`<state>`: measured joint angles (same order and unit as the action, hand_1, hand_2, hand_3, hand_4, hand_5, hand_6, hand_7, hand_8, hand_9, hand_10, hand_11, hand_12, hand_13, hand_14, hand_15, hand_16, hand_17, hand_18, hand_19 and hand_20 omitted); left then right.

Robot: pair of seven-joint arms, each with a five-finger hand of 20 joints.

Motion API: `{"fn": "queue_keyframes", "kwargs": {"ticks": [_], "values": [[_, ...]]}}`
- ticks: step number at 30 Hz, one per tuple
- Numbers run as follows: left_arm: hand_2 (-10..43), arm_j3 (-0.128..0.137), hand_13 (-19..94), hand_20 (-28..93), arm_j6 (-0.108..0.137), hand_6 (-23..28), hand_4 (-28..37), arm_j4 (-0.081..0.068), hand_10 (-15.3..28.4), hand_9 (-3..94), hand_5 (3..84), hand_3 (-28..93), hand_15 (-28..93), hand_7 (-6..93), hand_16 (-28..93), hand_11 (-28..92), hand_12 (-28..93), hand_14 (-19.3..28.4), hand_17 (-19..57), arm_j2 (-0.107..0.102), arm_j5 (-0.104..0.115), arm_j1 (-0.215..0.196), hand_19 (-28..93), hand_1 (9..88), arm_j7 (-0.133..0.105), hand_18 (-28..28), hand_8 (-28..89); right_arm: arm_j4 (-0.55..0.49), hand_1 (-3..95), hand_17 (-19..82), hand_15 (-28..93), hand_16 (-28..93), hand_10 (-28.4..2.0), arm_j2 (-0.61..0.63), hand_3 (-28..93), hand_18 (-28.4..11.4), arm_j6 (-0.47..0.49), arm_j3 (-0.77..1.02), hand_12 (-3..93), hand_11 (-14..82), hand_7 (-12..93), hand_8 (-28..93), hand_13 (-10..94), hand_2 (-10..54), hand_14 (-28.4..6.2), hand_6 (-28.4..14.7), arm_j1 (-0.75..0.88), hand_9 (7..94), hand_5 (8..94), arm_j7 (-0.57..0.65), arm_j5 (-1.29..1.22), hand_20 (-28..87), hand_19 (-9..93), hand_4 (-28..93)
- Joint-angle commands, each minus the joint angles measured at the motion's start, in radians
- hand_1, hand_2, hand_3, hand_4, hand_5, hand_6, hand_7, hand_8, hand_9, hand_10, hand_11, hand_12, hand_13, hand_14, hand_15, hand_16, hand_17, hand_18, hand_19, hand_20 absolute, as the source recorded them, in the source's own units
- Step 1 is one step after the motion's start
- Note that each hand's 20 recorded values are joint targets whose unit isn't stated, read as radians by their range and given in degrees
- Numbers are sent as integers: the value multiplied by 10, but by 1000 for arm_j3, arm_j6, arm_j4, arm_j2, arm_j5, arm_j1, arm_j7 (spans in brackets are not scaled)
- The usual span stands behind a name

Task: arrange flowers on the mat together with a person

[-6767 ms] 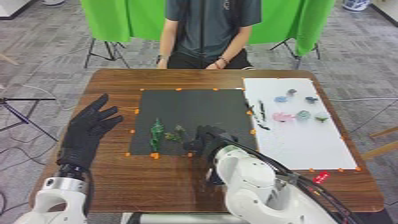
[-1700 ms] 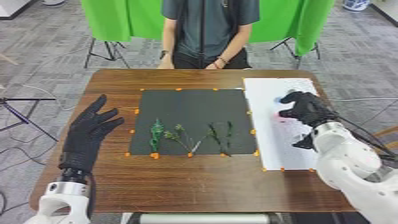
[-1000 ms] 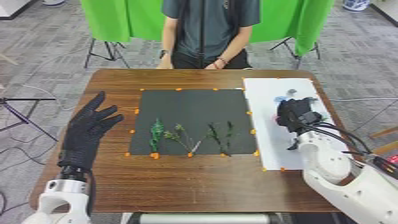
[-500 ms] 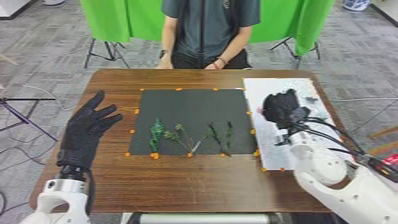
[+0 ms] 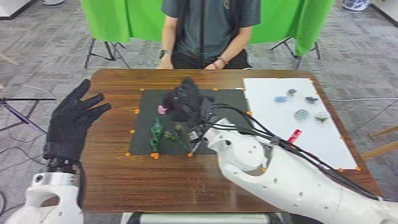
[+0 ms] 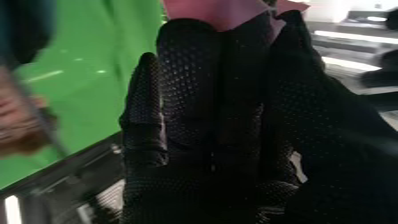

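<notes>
The right hand (image 5: 185, 102) is over the dark mat (image 5: 231, 100), thumb and fingers pinching a pink flower (image 5: 162, 109) by its petals. From where I stand, the left hand (image 5: 73, 119) is relaxed, fingers spread, above the left side of the brown table (image 5: 160, 185). The mat lies beside a long white sheet (image 5: 266, 90). Near the mat's close edge lie a green stem (image 5: 156, 134) and a branching sprig (image 5: 175, 135); the pink flower is just beyond the stem's far tip, so I'd guess it is meant to crown it. It looks featherlight and soft, its thin petals likely to crease or cling to the glove; I'd take it low, where the petals gather, and let go gently. A few smaller blooms wait on the sheet: a pale green flower (image 5: 301, 114), then a little blue flower (image 5: 281, 99).
</notes>
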<state>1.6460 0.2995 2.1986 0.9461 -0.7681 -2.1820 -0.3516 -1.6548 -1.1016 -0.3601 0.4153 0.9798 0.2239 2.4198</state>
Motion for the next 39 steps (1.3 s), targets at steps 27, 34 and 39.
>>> {"fn": "queue_keyframes", "kwargs": {"ticks": [27,34,39], "values": [[53,-102,295,161,-97,43,-283,-99,179,366,340,791,450,102,-74,225,88,268,-80,26,-54,308,503,230,94,245,-90,172,546,184,628,227,-53,-248,553,-172,281,16,306,324,188,-64,704,-95,-52,81,1,821,719,-79,346,291,679,-283],[53,-107,295,161,-99,44,-283,-109,180,366,341,792,450,102,-75,224,86,268,-80,35,-56,331,504,231,106,244,-90,165,515,174,636,218,-61,-272,576,-189,370,85,297,326,184,-79,679,-95,-56,84,39,789,670,-112,381,297,668,-283],[52,-89,295,161,-108,45,-283,-101,180,366,341,793,450,102,-75,225,87,268,-80,52,-66,306,504,233,113,244,-90,158,474,168,644,210,-70,-269,614,-195,358,86,260,366,183,-112,668,-95,-64,89,47,767,654,-116,382,307,661,-283]]}}
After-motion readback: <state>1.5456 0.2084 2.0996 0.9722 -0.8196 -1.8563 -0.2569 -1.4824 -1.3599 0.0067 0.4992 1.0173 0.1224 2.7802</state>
